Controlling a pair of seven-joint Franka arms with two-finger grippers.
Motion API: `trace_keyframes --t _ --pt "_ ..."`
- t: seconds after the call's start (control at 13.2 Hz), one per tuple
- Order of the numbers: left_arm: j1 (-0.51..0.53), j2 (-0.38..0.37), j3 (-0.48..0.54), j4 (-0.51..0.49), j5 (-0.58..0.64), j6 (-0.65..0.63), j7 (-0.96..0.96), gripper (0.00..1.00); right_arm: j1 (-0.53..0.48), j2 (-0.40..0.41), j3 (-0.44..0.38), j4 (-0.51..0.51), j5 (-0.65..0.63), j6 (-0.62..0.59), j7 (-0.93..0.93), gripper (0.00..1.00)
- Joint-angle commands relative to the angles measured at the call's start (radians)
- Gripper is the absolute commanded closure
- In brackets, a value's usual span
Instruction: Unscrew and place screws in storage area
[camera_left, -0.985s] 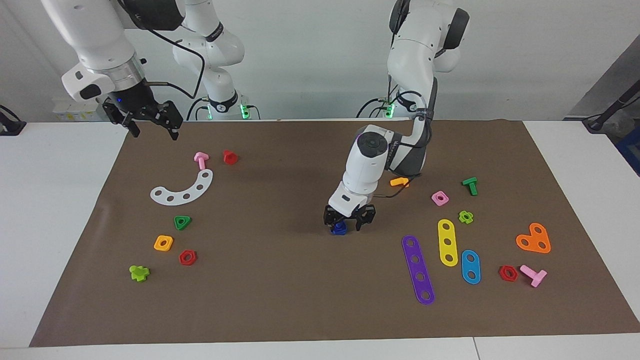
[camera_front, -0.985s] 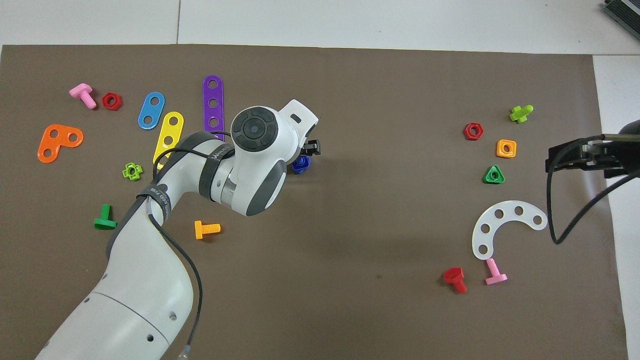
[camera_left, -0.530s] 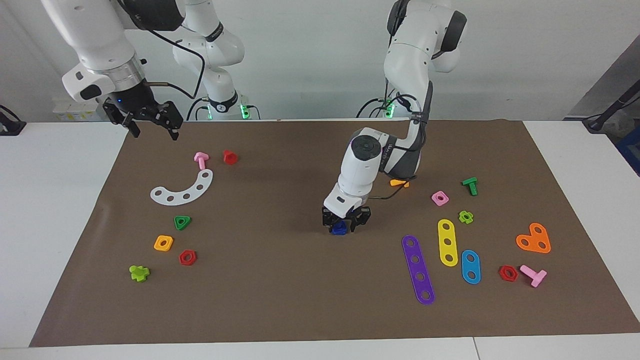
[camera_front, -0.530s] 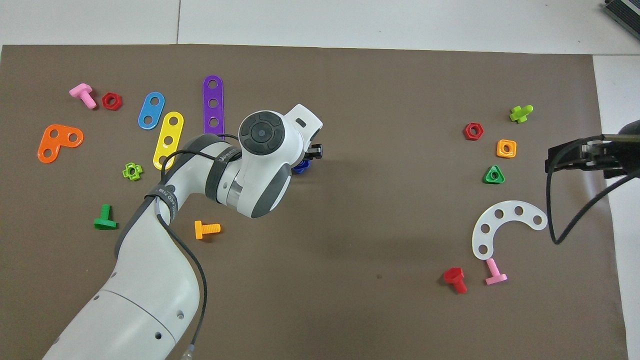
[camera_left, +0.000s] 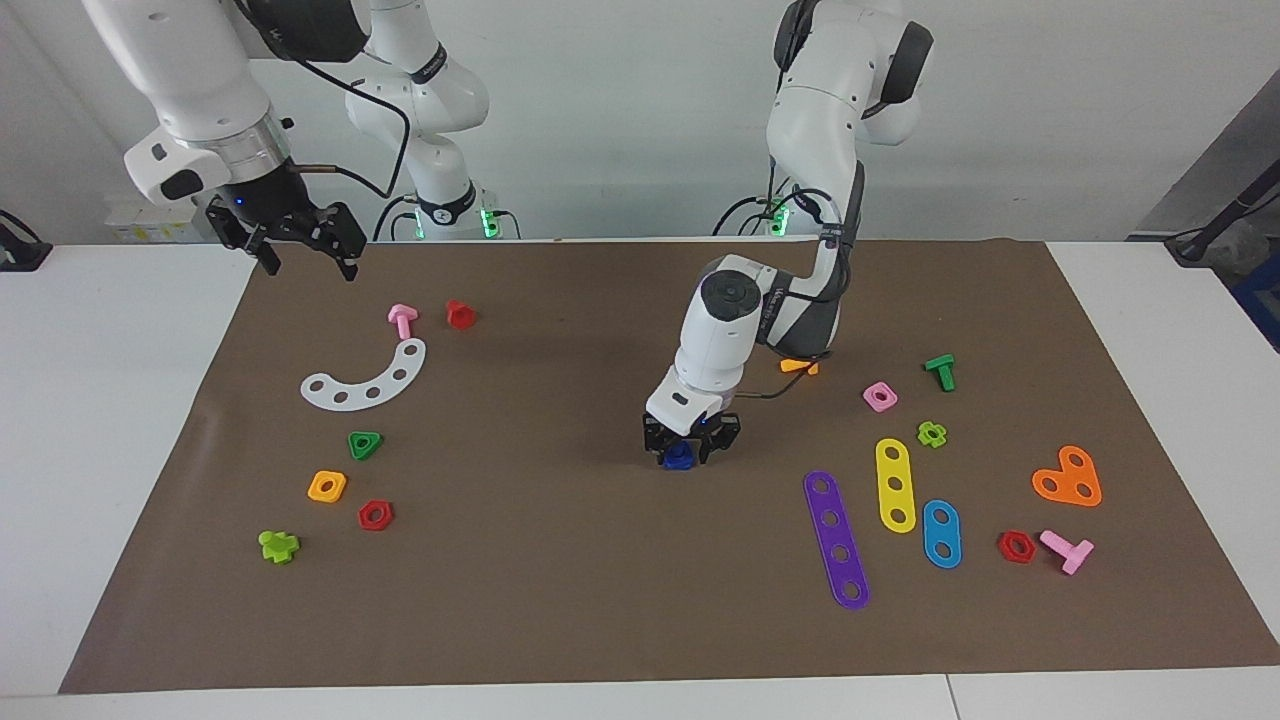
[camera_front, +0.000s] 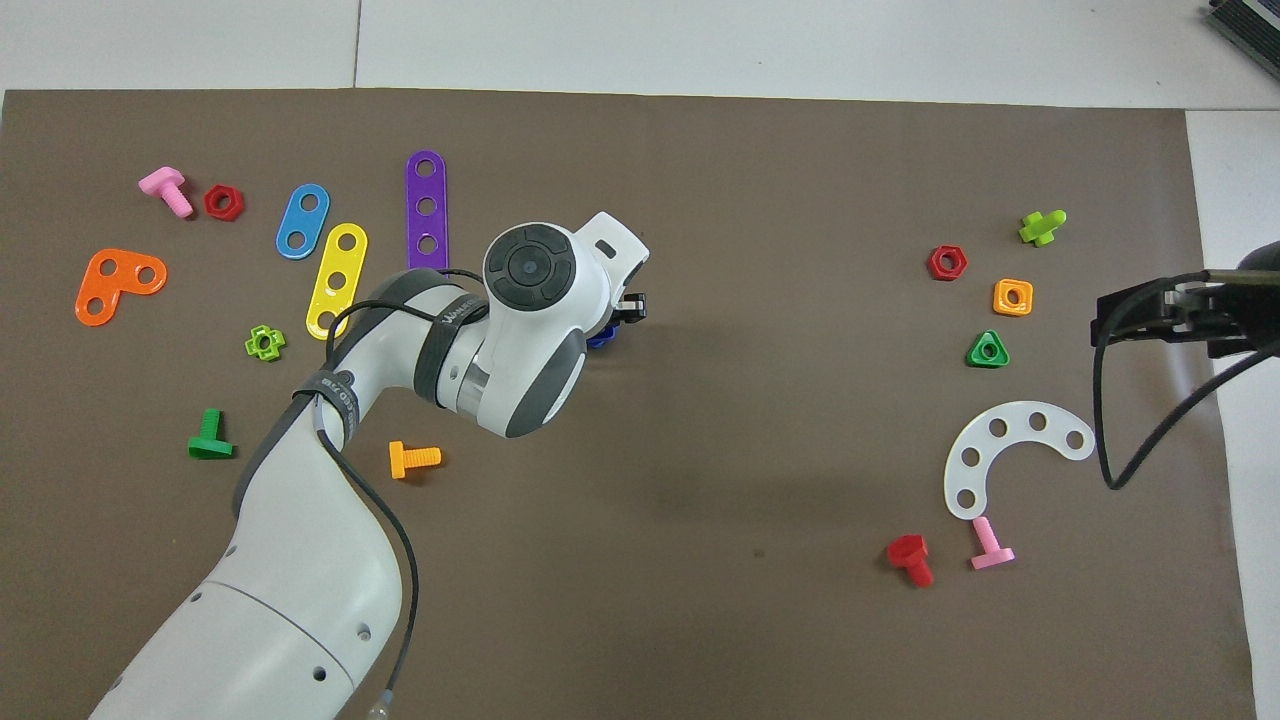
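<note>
**Left hand down on the blue screw at mid-mat**

The left hand (camera_left: 691, 449) is lowered to the brown mat (camera_left: 560, 600) near the middle of the worktop (camera_left: 100, 400), its two fingers (camera_left: 652, 438) standing on either side of the blue screw (camera_left: 679, 457). The fingers appear closed on the screw, though from overhead the arm's wrist hides most of it and only a blue edge (camera_front: 601, 340) shows beside the black fingertip. Whether the screw rests on the mat or is lifted just clear of it cannot be told.

Toward the left arm's end of the table lie the purple strip (camera_left: 836, 539), the yellow strip (camera_left: 894, 484) and the short blue strip (camera_left: 941, 533), with an orange bolt (camera_left: 799, 365) partly covered by the arm nearer to the robots.

The storage area (camera_left: 420, 440) is well apart from the screw, toward the right arm's end: bare mat beside the white curved strip (camera_left: 366, 379), the green triangular nut (camera_left: 365, 444), the orange square nut (camera_left: 327, 486) and the red hexagonal nut (camera_left: 375, 515).

The right hand (camera_left: 300, 245) waits in the air over the mat's edge at the right arm's end, its fingers spread and holding nothing.
</note>
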Motion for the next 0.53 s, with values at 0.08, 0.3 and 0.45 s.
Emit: trace_keyframes --t 0.08,0.3,0.45 --pt "-0.016 0.0 0.017 0.036 0.015 -0.074 -0.009 0.75 -0.012 -0.028 0.004 -0.032 0.011 0.003 0.005 0.0" --pt "-0.015 0.028 0.016 0.153 0.006 -0.213 -0.021 0.75 -0.012 -0.028 0.004 -0.032 0.011 -0.001 0.003 0.0" --pt "-0.009 0.04 0.014 0.22 0.005 -0.283 -0.046 0.75 -0.011 -0.028 0.004 -0.029 0.011 -0.001 0.005 0.0"
